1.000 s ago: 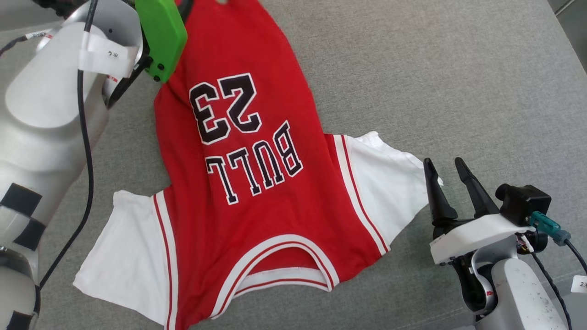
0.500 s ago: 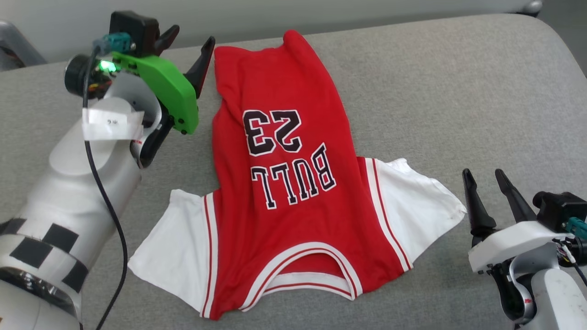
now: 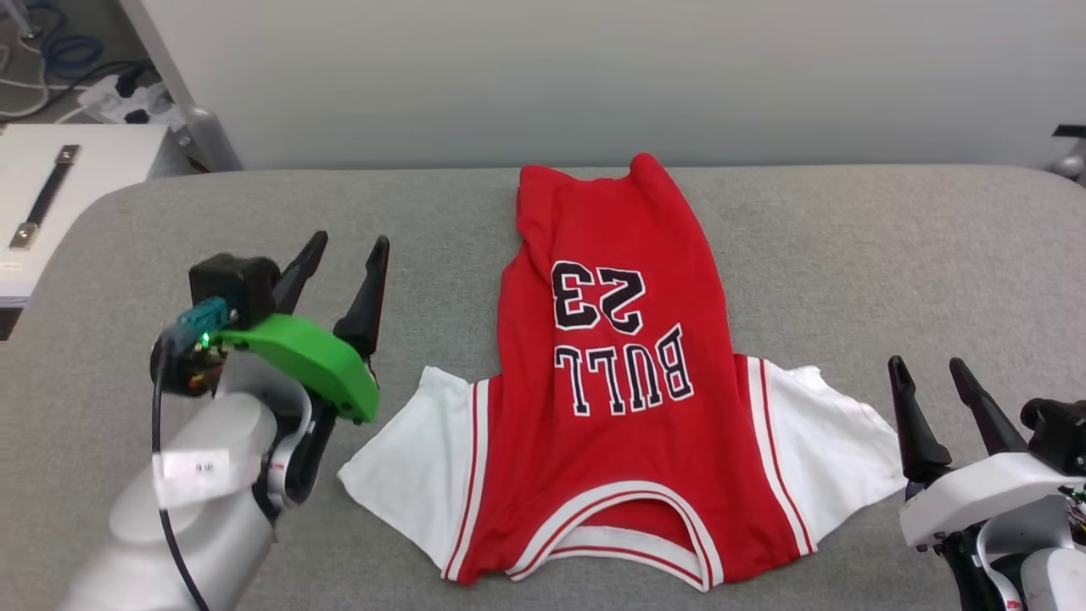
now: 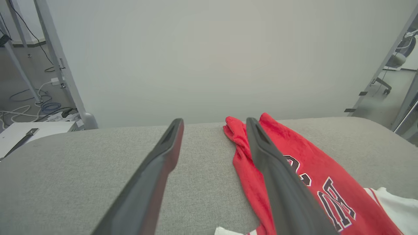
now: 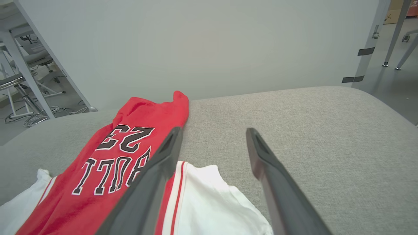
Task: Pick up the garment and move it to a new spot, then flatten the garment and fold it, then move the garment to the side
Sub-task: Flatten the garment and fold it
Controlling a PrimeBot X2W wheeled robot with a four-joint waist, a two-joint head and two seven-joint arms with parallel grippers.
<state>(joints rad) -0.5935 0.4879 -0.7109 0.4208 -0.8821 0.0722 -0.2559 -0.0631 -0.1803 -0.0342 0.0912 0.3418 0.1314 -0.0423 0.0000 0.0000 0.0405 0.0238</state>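
Our left fingers (image 3: pixel 366 293) stood spread and empty just left of the red jersey-style T-shirt with white sleeves (image 3: pixel 628 441), and our right fingers (image 3: pixel 909 416) did likewise just right of it. The shirt lay print-up on the grey fabric table (image 3: pixel 848 255), its hem end bunched narrow. We judged flattening, folding and moving aside remained.

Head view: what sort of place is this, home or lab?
Likely a lab or office test area, not a home: a grey fabric-covered worktop against a plain partition panel, loose cables and a power strip on the floor beyond it, and an office chair off to the side.
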